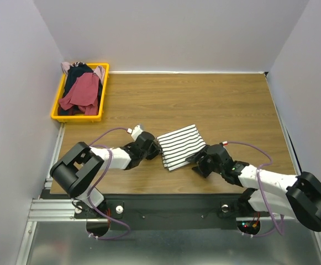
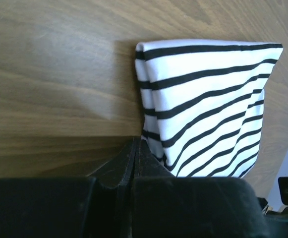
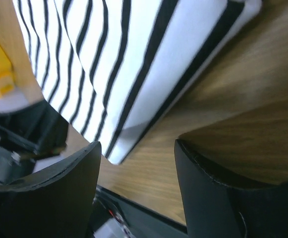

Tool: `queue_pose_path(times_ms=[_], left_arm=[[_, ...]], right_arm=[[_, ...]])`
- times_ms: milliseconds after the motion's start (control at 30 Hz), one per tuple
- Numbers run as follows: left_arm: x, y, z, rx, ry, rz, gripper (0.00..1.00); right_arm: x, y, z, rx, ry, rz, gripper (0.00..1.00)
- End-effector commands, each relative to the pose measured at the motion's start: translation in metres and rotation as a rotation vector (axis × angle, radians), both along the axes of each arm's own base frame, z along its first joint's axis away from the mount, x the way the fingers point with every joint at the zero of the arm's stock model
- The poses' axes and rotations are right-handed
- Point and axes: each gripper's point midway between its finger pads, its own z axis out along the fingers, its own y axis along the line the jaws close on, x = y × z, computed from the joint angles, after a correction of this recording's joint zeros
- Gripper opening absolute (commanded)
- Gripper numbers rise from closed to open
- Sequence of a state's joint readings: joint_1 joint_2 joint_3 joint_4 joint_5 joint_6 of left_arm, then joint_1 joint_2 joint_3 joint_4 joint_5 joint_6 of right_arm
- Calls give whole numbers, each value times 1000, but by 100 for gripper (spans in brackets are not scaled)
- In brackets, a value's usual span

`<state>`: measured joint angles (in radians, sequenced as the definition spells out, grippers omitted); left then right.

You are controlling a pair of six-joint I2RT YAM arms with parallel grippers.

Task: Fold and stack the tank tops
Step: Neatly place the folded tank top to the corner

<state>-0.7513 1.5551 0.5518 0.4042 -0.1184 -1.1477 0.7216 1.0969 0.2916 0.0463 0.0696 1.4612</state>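
Neatly folded striped tank top [image 1: 180, 146] on table [image 1: 232, 105].

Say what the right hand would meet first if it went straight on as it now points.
Probably the folded white black-striped cloth tank top; its near corner lies just ahead of the right hand.

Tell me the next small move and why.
Probably close the right gripper on the striped top: it lies folded flat on the table, and the open jaws hold nothing. The left gripper is shut at its edge, nearer the bin of other tops, so it could reach there afterwards.
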Motion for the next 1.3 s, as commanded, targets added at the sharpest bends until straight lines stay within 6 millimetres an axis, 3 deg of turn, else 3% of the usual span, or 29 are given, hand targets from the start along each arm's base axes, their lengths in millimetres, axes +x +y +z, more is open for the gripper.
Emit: queue_pose_path(times_ms=[0,167,200,367,467,533,767,800,833,867,900,933,1033,1067,1100,1233,1267], left_arm=[[-8,7,14,2,-20,-3,0],[-9,7,35,-10,-56,-29,0],[-10,9,42,-10,-66,-30,0],[-6,15,79,-5,-154,-41,0],[-4,15,113,0,-219,-74,0],[-1,11,137,-5,-264,-99,0],[-4,11,206,33,-417,-223,0],[-7,11,206,30,-413,-232,0],[-7,12,214,41,-438,-247,0],[-11,13,217,42,-443,-270,0],[-13,13,223,49,-462,-298,0],[-13,13,224,56,-470,-305,0],[-20,16,230,60,-486,-348,0],[-22,17,231,64,-495,-364,0],[-24,20,235,61,-507,-369,0],[-28,25,237,65,-530,-399,0],[-28,26,237,71,-535,-409,0]], right_arm=[[15,-33,-32,-158,12,-168,66],[23,-44,-46,-247,24,-197,51],[27,-46,-46,-259,16,-196,44],[63,-61,-28,-342,-58,-135,29],[92,-73,-23,-415,-66,-55,13],[107,-84,-21,-491,-70,27,8],[184,-109,-26,-628,-41,258,0],[190,-113,-30,-636,-30,276,0],[209,-119,-19,-651,-53,272,0],[214,-127,-30,-690,-32,296,0],[229,-139,-28,-733,-38,293,0],[237,-144,-20,-753,-54,286,0],[253,-171,-28,-829,-10,296,0],[270,-179,-15,-867,-42,297,0],[274,-188,-25,-887,-12,306,0],[296,-235,-23,-920,39,263,0],[305,-237,-18,-935,21,264,0]])
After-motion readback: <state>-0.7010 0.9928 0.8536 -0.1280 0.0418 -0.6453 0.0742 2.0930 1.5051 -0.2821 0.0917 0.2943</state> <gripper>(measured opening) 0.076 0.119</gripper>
